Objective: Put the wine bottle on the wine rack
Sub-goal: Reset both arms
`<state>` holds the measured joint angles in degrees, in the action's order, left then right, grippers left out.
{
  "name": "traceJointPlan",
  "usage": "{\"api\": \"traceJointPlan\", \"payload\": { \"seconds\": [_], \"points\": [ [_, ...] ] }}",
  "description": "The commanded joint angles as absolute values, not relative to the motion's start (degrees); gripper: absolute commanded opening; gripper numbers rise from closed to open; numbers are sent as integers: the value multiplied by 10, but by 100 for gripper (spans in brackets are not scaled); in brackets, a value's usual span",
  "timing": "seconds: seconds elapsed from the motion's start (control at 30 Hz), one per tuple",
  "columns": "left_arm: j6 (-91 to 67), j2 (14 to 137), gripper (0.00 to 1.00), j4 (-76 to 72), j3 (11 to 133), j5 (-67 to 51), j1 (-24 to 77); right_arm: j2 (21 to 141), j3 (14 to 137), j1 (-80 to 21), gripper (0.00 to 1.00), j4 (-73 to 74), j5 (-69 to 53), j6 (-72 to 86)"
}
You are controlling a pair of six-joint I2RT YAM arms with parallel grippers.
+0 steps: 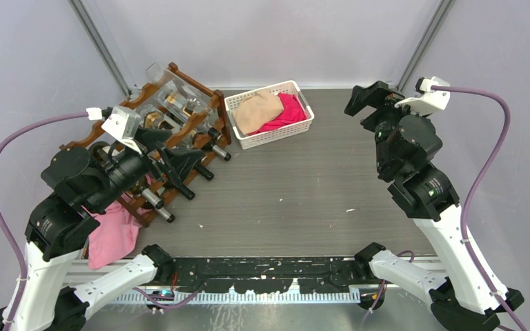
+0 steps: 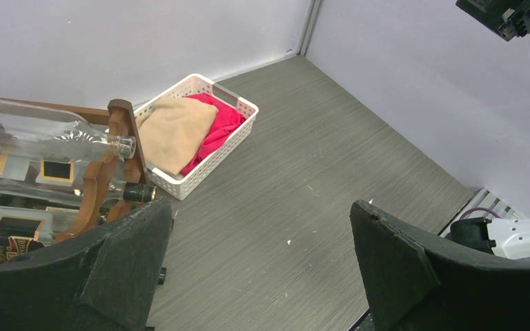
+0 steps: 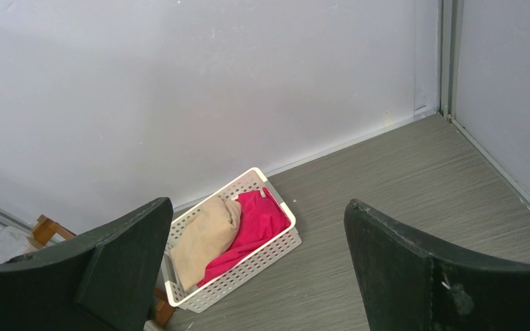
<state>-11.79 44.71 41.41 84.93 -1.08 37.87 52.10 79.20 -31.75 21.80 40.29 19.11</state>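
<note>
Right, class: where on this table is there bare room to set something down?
Bare: the wide middle, bordered by the wine rack, the white basket and the right arm. Crowded: the left, with rack, bottles, pink cloth and open left claw.

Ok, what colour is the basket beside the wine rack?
The basket is white, with perforated walls; left wrist view shows it best.

A: What stands at the back of the grey tabletop (image 1: 297,186)?
B: A white plastic basket (image 1: 279,136), set at a slant, holding two cloths: a tan cloth (image 1: 257,112) on the left and a red cloth (image 1: 288,110) on the right, touching.
A: And at the near left edge?
B: A pink cloth (image 1: 114,234), crumpled and partly hidden. Small white specks (image 1: 350,210) dot the middle.
</note>
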Motion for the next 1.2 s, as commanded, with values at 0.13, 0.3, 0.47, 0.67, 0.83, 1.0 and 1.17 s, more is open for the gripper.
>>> {"api": "traceJointPlan", "payload": {
  "seconds": [0.13,0.3,0.47,0.67,0.83,1.0,1.17],
  "points": [
    [-114,441,100,388,846,-5,377,511,793,-317,100,184,404,185],
    [-114,438,100,389,844,-4,377,509,791,-317,100,182,405,183],
    [-115,437,100,388,841,-5,377,508,790,-317,100,182,407,183],
    [-117,435,100,388,836,-6,377,508,788,-317,100,182,407,185],
    [-117,434,100,388,836,-6,377,506,789,-317,100,179,407,184],
    [-118,435,100,388,838,-6,377,501,788,-317,100,178,406,181],
    [-118,433,100,388,837,-7,378,499,787,-317,100,175,409,179]
  ]
}}
